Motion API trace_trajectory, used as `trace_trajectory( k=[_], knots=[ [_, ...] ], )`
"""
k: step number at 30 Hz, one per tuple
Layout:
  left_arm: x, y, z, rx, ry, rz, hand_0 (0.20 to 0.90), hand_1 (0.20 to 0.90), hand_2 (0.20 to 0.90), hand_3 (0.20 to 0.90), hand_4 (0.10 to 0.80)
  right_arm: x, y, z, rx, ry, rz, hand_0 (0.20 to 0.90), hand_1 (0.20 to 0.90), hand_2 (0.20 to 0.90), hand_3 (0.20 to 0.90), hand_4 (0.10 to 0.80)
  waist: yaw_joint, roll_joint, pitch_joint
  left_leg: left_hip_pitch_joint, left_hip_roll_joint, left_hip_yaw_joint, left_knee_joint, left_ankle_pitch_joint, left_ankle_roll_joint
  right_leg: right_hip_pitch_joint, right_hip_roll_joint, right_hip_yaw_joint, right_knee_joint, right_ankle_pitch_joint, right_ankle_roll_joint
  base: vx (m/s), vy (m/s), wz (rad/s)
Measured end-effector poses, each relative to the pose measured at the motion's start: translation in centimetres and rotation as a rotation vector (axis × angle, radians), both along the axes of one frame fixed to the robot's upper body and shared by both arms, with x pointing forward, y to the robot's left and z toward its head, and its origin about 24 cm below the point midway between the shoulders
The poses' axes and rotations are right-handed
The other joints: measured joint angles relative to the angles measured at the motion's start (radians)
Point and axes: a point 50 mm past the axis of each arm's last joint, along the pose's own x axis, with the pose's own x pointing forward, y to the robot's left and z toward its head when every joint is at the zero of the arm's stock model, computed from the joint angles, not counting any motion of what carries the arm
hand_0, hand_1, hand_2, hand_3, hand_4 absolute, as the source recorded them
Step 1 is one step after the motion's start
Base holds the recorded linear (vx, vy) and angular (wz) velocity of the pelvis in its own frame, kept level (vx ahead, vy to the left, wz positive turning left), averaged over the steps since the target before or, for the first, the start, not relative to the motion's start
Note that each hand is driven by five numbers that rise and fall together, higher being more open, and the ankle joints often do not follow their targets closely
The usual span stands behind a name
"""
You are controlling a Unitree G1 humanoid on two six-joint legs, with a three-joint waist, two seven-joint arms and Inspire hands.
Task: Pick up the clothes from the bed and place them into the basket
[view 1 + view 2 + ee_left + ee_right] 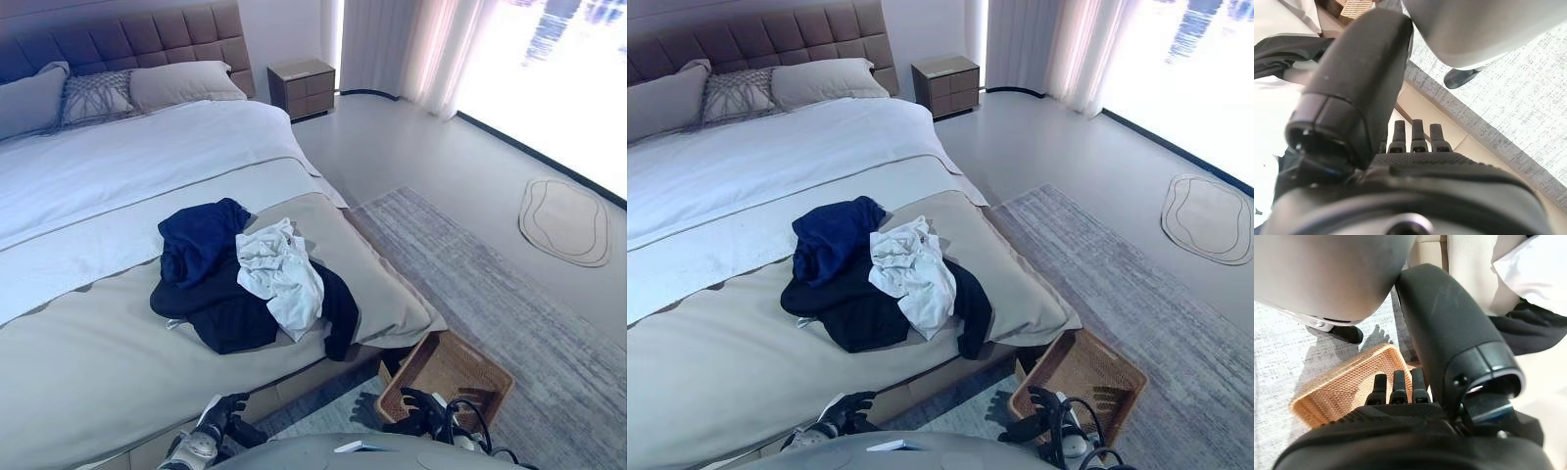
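Looking down from the head camera, we see a pile of clothes [250,284] lying on the beige cover at the foot of the bed [88,362]. In the pile, a navy garment [201,240] and a white garment [284,274] lie on top of a black garment [230,313]. The wicker basket [446,377] stands on the grey rug [509,294], just beside the corner of the bed, and it holds no clothes. Our left hand [211,423] hangs low in front of the bed edge, its fingers straight and holding nothing. Our right hand [416,409] hangs by the near rim of the basket, fingers also straight and empty.
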Motion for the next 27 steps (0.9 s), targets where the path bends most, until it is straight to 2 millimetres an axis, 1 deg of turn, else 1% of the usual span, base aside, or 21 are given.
trace_trajectory(
  k=[6, 14, 21, 24, 26, 27],
  knots=[
    [-0.01, -0.15, -0.03, -0.01, 0.002, 0.003, 0.9, 0.9, 0.9, 0.9, 0.8, -0.01, -0.1, 0.0, 0.001, 0.005, 0.0, 0.9, 0.9, 0.9, 0.9, 0.8, 0.002, 0.005, 0.0, 0.001, 0.001, -0.008, -0.001, 0.001, -0.001, 0.006, 0.0, -0.01, 0.0, 0.0, 0.0, 0.01, -0.007, 0.04],
    [0.01, -0.22, -0.18, -0.017, 0.067, -0.005, 0.9, 0.9, 0.9, 0.9, 0.8, -0.09, -0.05, -0.09, 0.018, 0.032, 0.006, 0.9, 0.9, 0.9, 0.9, 0.8, 0.001, 0.004, 0.0, 0.004, 0.002, -0.009, -0.001, -0.001, 0.0, 0.012, 0.0, -0.012, 0.0, -0.004, 0.0, 0.001, -0.001, 0.01],
    [0.02, -0.16, -0.2, -0.01, 0.081, -0.002, 0.9, 0.9, 0.9, 0.9, 0.8, -0.08, 0.04, -0.21, 0.012, 0.064, -0.001, 0.9, 0.9, 0.9, 0.9, 0.8, 0.002, -0.001, -0.005, 0.003, 0.002, -0.009, -0.001, 0.0, 0.0, 0.012, 0.001, -0.012, 0.0, -0.002, -0.001, 0.0, 0.0, 0.0],
    [0.13, -0.02, -0.09, 0.028, 0.032, 0.006, 0.9, 0.9, 0.9, 0.9, 0.8, 0.0, 0.02, -0.21, -0.013, 0.063, -0.008, 0.9, 0.9, 0.9, 0.9, 0.8, 0.003, -0.003, -0.006, 0.003, 0.002, -0.009, -0.001, 0.0, 0.0, 0.012, 0.001, -0.013, 0.0, -0.001, 0.0, 0.0, 0.0, 0.0],
    [0.31, 0.0, 0.12, 0.098, -0.043, -0.013, 0.9, 0.9, 0.9, 0.9, 0.8, 0.08, 0.04, -0.18, -0.035, 0.055, -0.001, 0.9, 0.9, 0.9, 0.9, 0.8, 0.005, -0.005, -0.006, 0.003, 0.002, -0.011, -0.001, 0.0, 0.0, 0.013, 0.001, -0.014, 0.0, -0.001, -0.001, -0.002, -0.004, 0.02],
    [0.71, 0.04, 0.36, 0.151, -0.1, -0.035, 0.9, 0.9, 0.9, 0.9, 0.8, 0.18, 0.08, -0.15, -0.056, 0.049, 0.021, 0.9, 0.9, 0.9, 0.9, 0.8, 0.011, -0.006, -0.005, 0.0, 0.002, -0.015, -0.001, 0.001, 0.0, 0.012, 0.001, -0.017, 0.0, -0.001, -0.001, -0.022, -0.019, 0.08]
  ],
)
